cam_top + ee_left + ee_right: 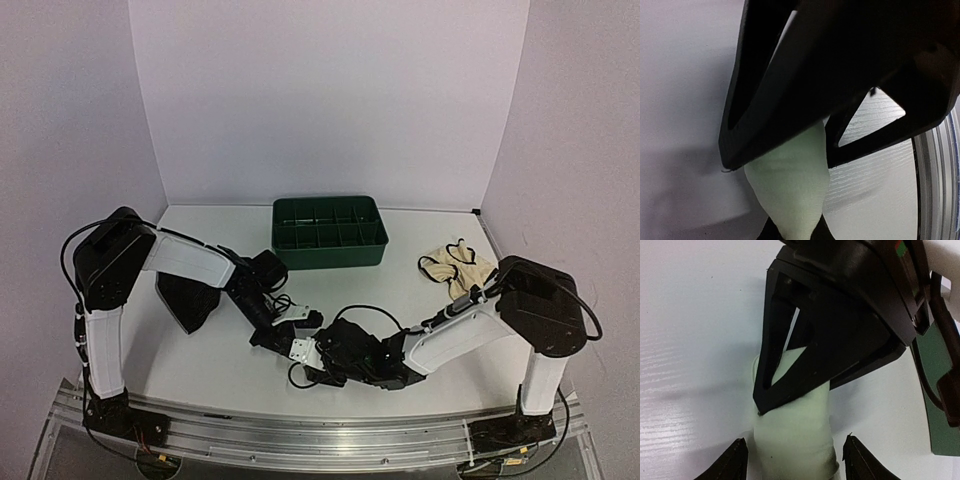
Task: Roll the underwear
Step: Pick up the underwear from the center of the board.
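The pale mint-white underwear (790,185) is rolled into a narrow bundle and lies low over the table near the front middle. My left gripper (796,228) is shut on one end of it, the cloth pinched between the dark fingertips. From the other side my right gripper (795,441) is open, its fingers (732,462) standing on either side of the mint roll (795,435) without pressing it. In the top view the left gripper (285,335) and the right gripper (318,356) meet and hide the roll. The cream underwear (456,265) lies at the right, the black underwear (190,300) at the left.
The dark green compartmented tray (330,232) stands at the back middle; its wall (940,405) shows at the right edge of the right wrist view. The table's metal front rail (940,190) runs close beside the roll.
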